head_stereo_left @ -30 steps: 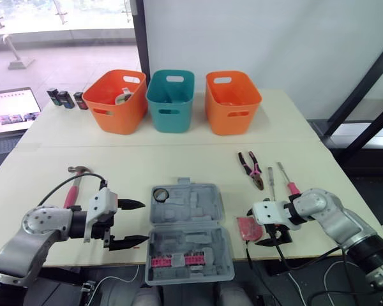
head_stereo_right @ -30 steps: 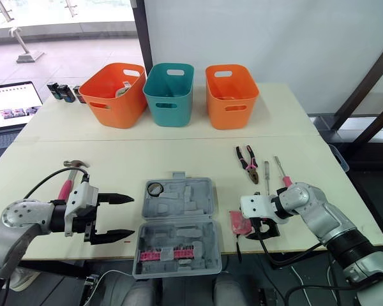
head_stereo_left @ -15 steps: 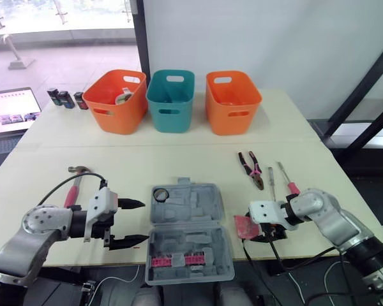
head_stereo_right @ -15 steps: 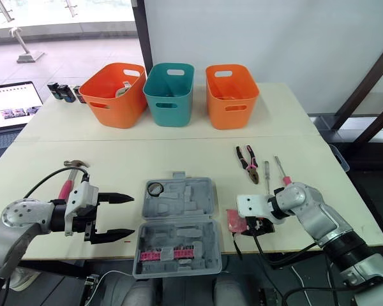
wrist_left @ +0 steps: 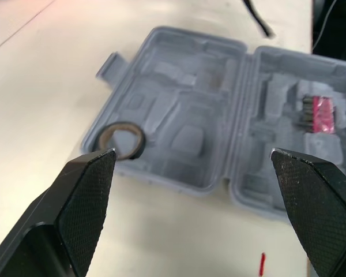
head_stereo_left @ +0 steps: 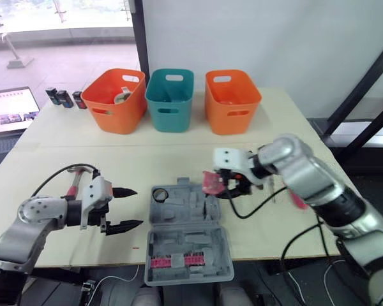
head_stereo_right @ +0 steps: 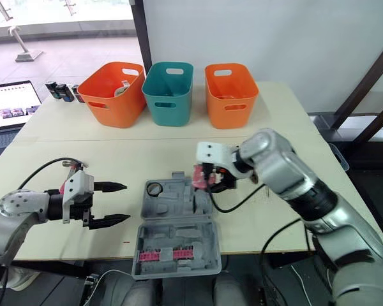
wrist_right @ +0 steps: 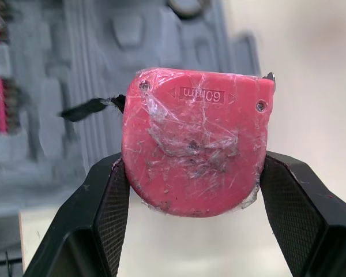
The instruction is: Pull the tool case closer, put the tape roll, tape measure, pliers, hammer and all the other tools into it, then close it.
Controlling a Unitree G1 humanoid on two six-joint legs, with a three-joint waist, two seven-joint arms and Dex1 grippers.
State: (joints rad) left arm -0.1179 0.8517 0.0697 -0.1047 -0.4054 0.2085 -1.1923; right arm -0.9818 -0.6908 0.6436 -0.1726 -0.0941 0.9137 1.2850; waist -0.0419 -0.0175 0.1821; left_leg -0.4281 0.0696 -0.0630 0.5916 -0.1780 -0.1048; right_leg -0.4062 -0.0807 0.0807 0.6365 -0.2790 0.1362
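The grey tool case point(head_stereo_left: 188, 242) lies open near the table's front edge, with a black tape roll point(head_stereo_left: 160, 194) seated in its far left pocket and pink bits point(head_stereo_left: 175, 261) in the near half. My right gripper point(head_stereo_left: 221, 185) is shut on the red tape measure point(head_stereo_left: 211, 182) and holds it above the case's far right corner; the right wrist view shows the tape measure point(wrist_right: 193, 141) clamped between both fingers. Left of the case my left gripper point(head_stereo_left: 125, 208) stands open and holds nothing. The pink-handled hammer point(head_stereo_left: 73, 182) lies behind my left arm. My right arm covers the pliers.
Two orange bins point(head_stereo_left: 117, 100) point(head_stereo_left: 232, 102) and a teal bin point(head_stereo_left: 170, 100) line the far side of the table. A laptop point(head_stereo_left: 9, 111) and small dark items point(head_stereo_left: 64, 97) sit at the far left. A pink-handled screwdriver point(head_stereo_left: 299, 200) lies beside my right forearm.
My right gripper has lifted the tape measure off the table right of the case and carried it left and away, over the case's far right corner. My left gripper has drifted slightly left.
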